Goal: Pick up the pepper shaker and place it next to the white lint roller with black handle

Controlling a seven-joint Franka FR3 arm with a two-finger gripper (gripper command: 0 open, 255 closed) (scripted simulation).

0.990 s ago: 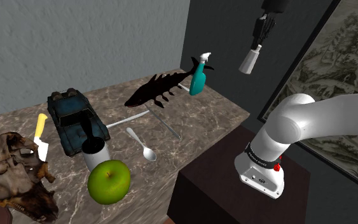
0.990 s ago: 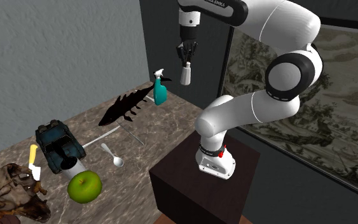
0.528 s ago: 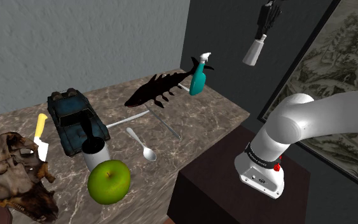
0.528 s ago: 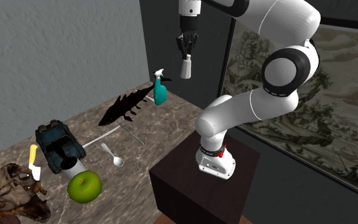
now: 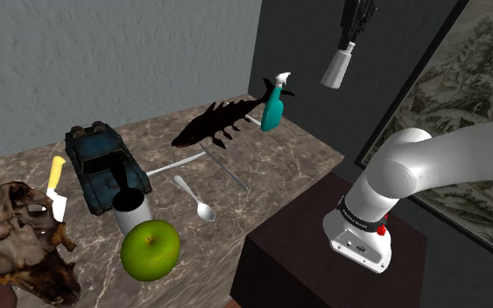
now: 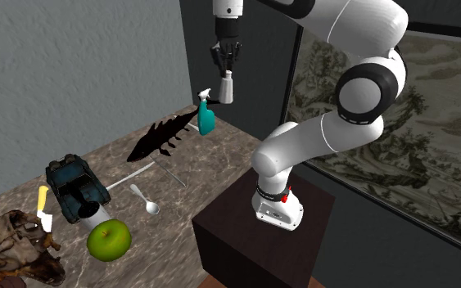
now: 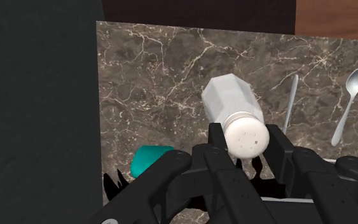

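In the shoulder view we see the gripper [image 5: 350, 42] clamped on the cap end of the pepper shaker [image 5: 335, 70], high above the counter's [image 5: 279, 166] far corner near the teal spray bottle [image 5: 272, 109]. Pinched so near its tip, we judge it could pivot or slip on the way to the lint roller [image 5: 133, 217], which a toy car [image 5: 100, 157] and an apple [image 5: 150, 249] crowd at the opposite end. In the second exterior view its long axis hangs close to upright, base down. In the wrist view the holed cap sits between the fingers, the body slanting away toward the counter.
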